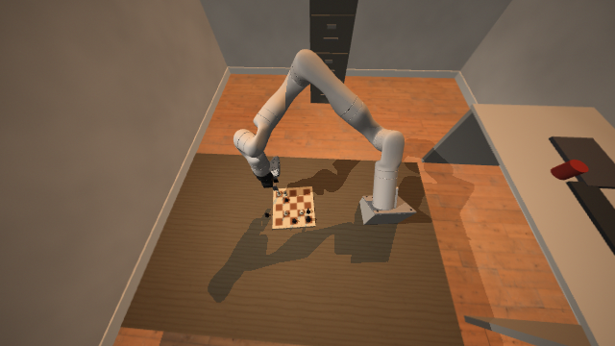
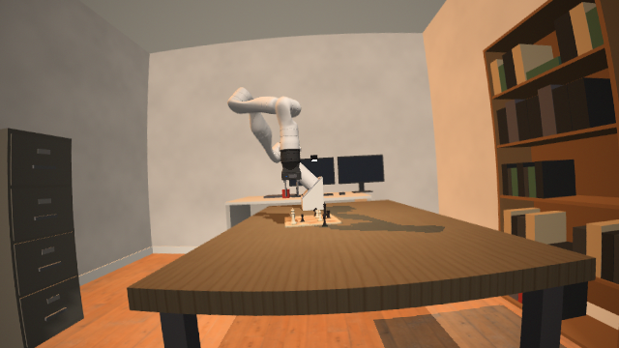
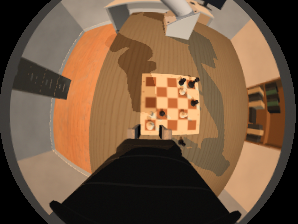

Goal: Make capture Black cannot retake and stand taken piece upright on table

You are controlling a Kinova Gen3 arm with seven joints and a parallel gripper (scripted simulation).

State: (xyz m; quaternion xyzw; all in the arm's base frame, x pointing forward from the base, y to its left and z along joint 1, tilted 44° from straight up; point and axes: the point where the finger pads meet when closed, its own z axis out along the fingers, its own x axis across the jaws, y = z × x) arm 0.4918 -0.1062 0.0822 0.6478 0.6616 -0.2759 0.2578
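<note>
The small chessboard lies on the brown table, with several white and black pieces standing on it. My gripper is open and empty. It hangs a little above the board's far left corner in the top view. A white piece stands upright just below the gripper. A small black piece stands on the table, just off the board's left edge. In the wrist view the dark gripper body hides most of the fingers.
The arm's base stands on the table to the right of the board. A desk with monitors is behind the table. A filing cabinet and a bookshelf stand at the room's sides.
</note>
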